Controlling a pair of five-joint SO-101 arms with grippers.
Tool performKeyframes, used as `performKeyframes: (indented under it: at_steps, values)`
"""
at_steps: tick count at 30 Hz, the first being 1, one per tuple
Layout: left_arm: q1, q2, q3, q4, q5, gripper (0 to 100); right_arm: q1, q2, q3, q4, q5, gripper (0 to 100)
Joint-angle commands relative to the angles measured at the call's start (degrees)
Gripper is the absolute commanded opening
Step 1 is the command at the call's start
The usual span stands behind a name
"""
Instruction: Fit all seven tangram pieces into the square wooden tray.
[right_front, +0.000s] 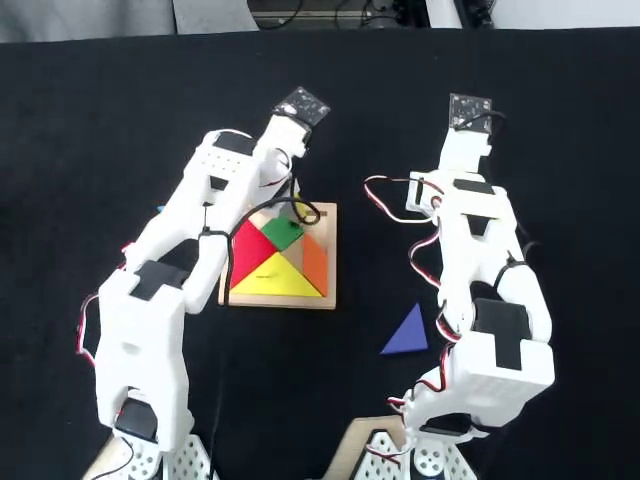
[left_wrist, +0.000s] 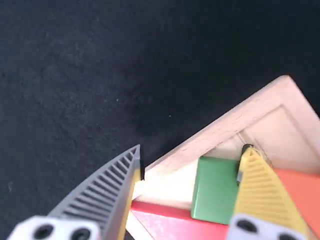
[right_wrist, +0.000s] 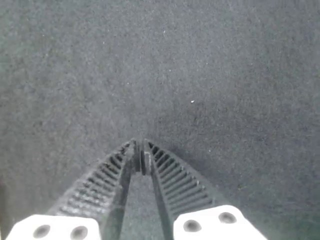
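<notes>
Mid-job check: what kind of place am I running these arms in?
Probably a lab or workshop test bench, not a home: a table draped in black cloth, the left arm and right arm mounted at its near edge, and loose cables past its far edge.

Tray (right_front: 331, 262) lies on the table (right_front: 100, 100), with pieces set inside it and the square piece (right_front: 283, 233) near the middle of its far edge. One triangle (right_front: 406, 332) lies outside, right of the tray and nearer the arm bases. Left gripper (left_wrist: 192, 155) stands over the tray's far edge.
</notes>
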Motion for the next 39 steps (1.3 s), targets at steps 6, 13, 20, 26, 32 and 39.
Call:
performKeyframes:
  at_steps: [6,13,20,26,32,39]
  values:
    - [-2.4,-0.8,-3.9,5.9,-4.2,30,-0.6,-0.7,-3.1,-1.1,0.5,1.2]
    - [-7.6,-3.2,-17.9,19.1,0.6,30,-0.7,-0.7,-3.1,-1.1,0.5,1.2]
    - [-20.2,-6.9,-24.9,27.1,-3.7,30,-0.7,-0.7,-3.1,-1.1,0.5,1.2]
    - [-24.7,-5.2,-19.3,23.9,-20.7,30,-0.8,-0.5,-3.1,-1.1,0.6,1.2]
    - [-23.9,-1.8,-16.6,24.3,8.0,30,-0.8,-0.3,-3.6,-1.1,0.6,1.2]
    - [-25.2,2.8,-11.5,23.4,43.1,30,-0.8,-0.2,-3.6,-1.1,0.6,1.2]
